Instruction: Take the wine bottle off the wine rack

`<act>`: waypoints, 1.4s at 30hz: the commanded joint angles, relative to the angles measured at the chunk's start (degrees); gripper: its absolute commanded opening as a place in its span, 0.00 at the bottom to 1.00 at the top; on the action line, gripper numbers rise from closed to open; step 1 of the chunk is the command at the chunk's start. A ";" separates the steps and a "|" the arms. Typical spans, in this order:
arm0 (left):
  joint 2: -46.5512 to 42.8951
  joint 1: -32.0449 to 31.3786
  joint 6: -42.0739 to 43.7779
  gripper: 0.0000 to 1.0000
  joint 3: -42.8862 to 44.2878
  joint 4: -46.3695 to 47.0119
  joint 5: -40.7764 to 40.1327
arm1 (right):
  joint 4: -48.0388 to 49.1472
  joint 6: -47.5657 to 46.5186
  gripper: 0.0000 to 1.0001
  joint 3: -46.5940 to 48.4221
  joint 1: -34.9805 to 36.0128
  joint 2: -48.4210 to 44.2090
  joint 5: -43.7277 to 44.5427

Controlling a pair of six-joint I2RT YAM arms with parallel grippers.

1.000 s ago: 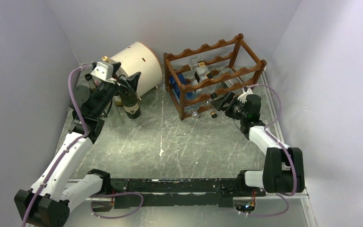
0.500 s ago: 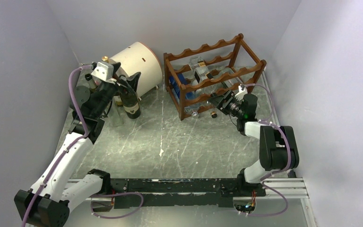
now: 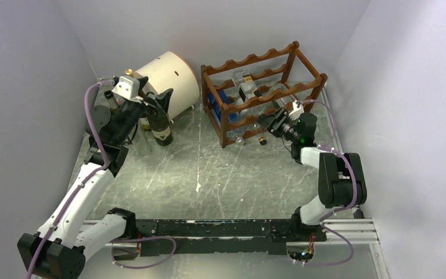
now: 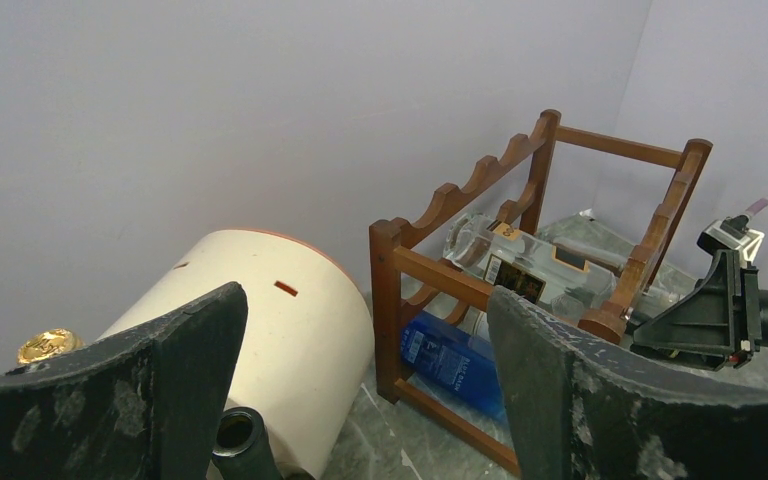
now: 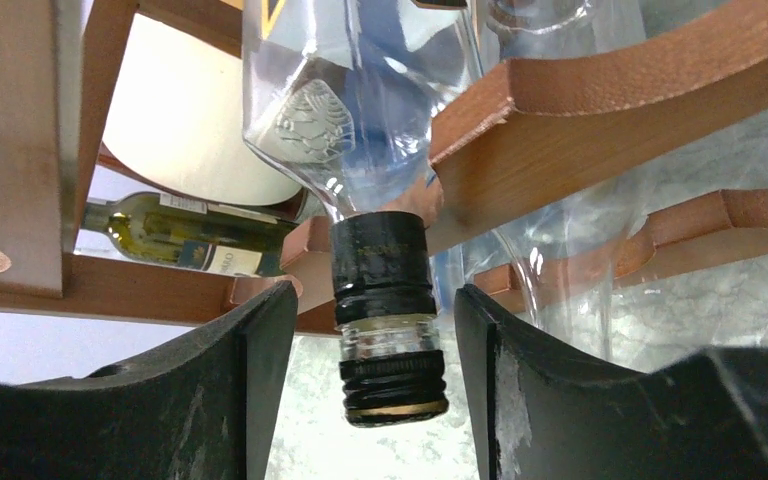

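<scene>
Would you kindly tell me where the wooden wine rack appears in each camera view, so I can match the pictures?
Top external: the wine rack stands upper centre-right, near the back wall.
Left wrist: the wine rack is right of centre, seen end-on.
Right wrist: the wine rack fills the upper frame, close up.
Shared landmark: the right end effector at the rack's side, its fingers either side of a clear bottle.

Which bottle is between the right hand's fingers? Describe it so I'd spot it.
Find the wooden wine rack, back right. A clear glass bottle pokes neck-first toward the right hand; unlike the blue bottle lower down, it has a black neck band and cap.
</scene>
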 commanded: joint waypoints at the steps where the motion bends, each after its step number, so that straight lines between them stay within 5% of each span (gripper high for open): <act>1: -0.05 -0.32 -0.17 0.93 0.23 1.25 0.26 | -1.53 -1.53 0.64 2.27 -0.64 -1.80 -0.35; 12: 0.27 -0.32 -0.09 0.94 -0.05 1.43 -0.03 | 4.28 2.21 0.58 3.18 -0.64 2.45 -1.16; 31: 0.40 -0.32 -0.35 0.94 0.06 1.52 0.24 | 9.34 2.61 0.00 -1.76 -2.10 -2.50 -3.46; 42: 0.70 -0.32 -0.88 0.93 0.02 1.63 0.88 | 23.95 7.09 0.00 -10.21 -2.71 -6.83 -4.36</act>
